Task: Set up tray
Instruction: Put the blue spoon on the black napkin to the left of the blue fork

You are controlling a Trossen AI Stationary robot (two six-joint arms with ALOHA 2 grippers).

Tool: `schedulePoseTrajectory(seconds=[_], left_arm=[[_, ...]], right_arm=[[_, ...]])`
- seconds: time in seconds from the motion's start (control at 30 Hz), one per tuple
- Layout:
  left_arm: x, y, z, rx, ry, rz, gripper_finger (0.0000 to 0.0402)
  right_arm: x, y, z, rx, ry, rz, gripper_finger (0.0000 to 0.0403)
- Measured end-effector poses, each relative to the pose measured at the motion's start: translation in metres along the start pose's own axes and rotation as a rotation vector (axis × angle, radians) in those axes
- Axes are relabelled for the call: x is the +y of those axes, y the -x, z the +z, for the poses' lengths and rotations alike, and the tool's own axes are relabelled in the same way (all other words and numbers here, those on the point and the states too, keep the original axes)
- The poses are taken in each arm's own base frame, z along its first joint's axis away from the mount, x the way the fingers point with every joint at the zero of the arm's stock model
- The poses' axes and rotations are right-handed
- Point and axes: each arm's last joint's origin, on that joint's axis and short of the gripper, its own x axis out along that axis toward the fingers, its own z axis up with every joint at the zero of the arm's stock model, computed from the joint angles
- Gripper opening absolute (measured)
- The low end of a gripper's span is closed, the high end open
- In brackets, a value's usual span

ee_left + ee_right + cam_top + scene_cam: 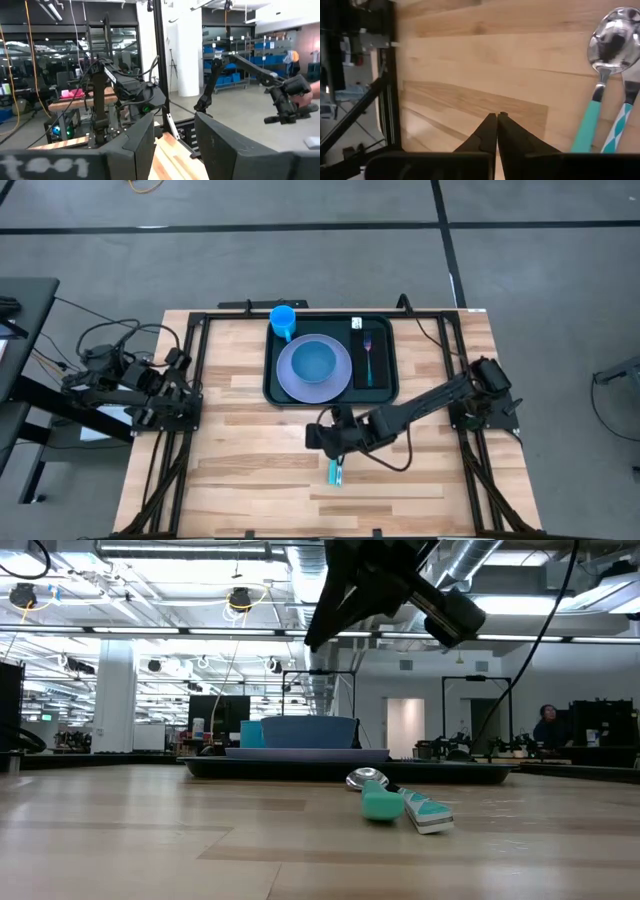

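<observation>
Wooden table [250,480] underneath; right gripper [497,120] hovering with fingers pressed together, gripping nothing, beside teal-handled spoon [605,65] and perhaps a second utensil. Beyond, black tray [385,392] sitting holding plate, bowl, cup, fork. Left gripper [172,137] waiting apart at table's edge.

Light falls evenly from above: ceiling lamps [238,600] glow in rows in the low view, and the wooden table [250,470] is bright with only faint, soft shadows under the arms. The spoon [612,42] bowl mirrors the surroundings with bright glare in the right wrist view. In the low view the nearest boards are soft, the far room sharper. The left wrist view is dimmer, its own fingers [140,142] blurred, with bright patches at the far windows.
</observation>
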Motion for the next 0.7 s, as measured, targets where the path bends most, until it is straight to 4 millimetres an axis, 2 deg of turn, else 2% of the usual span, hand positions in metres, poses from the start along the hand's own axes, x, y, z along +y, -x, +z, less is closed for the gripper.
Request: schedulePoseTrajectory(seconds=[0.23, 0.47, 0.7], left_arm=[[0.0, 0.0, 0.001, -0.013, 0.042, 0.0, 0.0133], [0.0, 0.0, 0.002, -0.02, 0.095, -0.001, 0.0133], [-0.001, 0.0, 0.004, -0.033, 0.125, -0.039, 0.0133]], right_arm=[[0.003, 0.001, -0.004, -0.01, 0.036, 0.04, 0.0009], [0.007, 0.001, 0.004, -0.207, 0.126, 0.089, 0.0019], [0.005, -0.004, 0.013, -0.073, 0.098, 0.031, 0.0044]])
